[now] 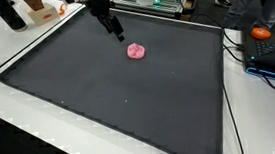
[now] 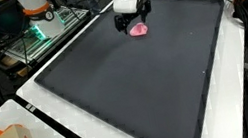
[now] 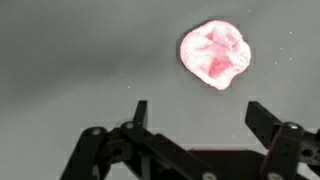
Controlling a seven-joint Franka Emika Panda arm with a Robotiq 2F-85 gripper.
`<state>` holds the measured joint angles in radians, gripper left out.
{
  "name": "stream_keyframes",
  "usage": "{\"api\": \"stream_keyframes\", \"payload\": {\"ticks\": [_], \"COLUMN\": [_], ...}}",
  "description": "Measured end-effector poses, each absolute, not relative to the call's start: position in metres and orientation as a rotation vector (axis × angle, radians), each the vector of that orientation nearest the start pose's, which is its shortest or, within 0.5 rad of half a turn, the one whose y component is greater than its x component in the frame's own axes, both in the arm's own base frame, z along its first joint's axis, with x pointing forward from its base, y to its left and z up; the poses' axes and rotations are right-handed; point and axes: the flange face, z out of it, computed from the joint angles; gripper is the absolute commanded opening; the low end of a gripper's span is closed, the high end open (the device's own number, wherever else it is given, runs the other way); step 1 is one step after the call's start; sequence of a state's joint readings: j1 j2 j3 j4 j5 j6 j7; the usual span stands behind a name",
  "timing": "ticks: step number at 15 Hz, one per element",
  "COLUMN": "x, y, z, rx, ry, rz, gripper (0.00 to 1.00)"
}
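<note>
Hovering claw (image 3: 196,108), jaws spread wide, empty, near crumpled pink lump (image 3: 214,54) on dark mat (image 3: 80,50).

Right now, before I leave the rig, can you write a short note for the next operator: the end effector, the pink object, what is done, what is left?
The end effector is open and holds nothing; it hangs just above the mat.
The pink crumpled lump lies on the dark mat, in its far part in both exterior views. In the wrist view it is ahead of the end effector, not between its jaws, and no contact shows.
Done: the end effector is close to the lump.
Left: the lump is not yet gripped or lifted.
</note>
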<state>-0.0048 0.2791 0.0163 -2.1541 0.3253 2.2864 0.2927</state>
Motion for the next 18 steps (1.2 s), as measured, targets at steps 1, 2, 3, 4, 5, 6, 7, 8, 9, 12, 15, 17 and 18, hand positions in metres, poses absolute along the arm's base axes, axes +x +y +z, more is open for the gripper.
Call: {"api": "stream_keyframes", "payload": {"ticks": [1,2,3,4,5,6,7,8,9,12,15,17,18], "x": [0.549,0.546,0.543,0.539,0.536,0.532,0.529,0.525,0.523,0.517,0.512,0.51,0.509], "y": [0.008,0.003,-0.002,-0.008,-0.013,-0.018,-0.023,-0.027,-0.03,-0.038,-0.044,-0.046,-0.047], "z": [0.256,0.254,0.251,0.248,0.245,0.241,0.236,0.232,0.227,0.215,0.207,0.202,0.2], "rx": [-2.803,-2.778,-2.75,-2.719,-2.691,-2.661,-2.632,-2.606,-2.58,-2.51,-2.45,-2.42,-2.406], "ry": [0.804,0.863,0.92,0.974,1.031,1.085,1.136,1.18,1.216,1.291,1.342,1.369,1.381], "rz": [0.297,0.334,0.372,0.412,0.449,0.485,0.512,0.531,0.546,0.58,0.603,0.614,0.618], "gripper": [1.0,1.0,1.0,1.0,1.0,1.0,1.0,1.0,1.0,1.0,1.0,1.0,1.0]}}
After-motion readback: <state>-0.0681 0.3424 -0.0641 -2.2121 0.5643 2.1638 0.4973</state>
